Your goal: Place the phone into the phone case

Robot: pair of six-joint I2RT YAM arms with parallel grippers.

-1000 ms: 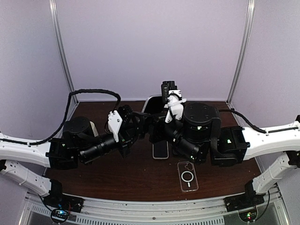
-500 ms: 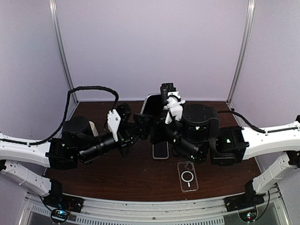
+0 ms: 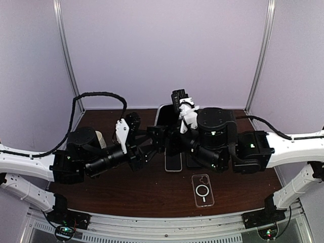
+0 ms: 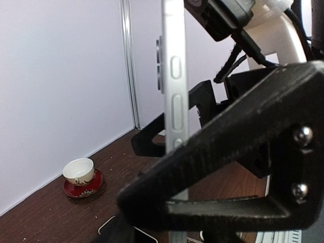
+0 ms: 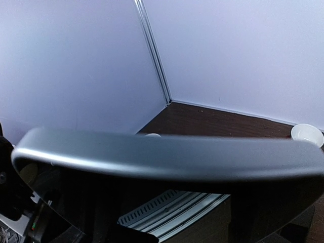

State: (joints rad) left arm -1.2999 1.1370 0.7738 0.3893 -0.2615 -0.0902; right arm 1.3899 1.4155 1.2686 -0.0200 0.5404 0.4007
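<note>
The left fingers (image 4: 238, 167) flank the phone (image 4: 174, 101), held upright with its long axis vertical above the desk (image 3: 126, 192), whether clamped I cannot tell, nor for the right fingers (image 3: 174, 143); the case (image 3: 202, 191) lies at 5 o'clock.

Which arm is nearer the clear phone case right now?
Right. The right arm hangs just beyond the clear case; the left arm lies well off to its left.
</note>
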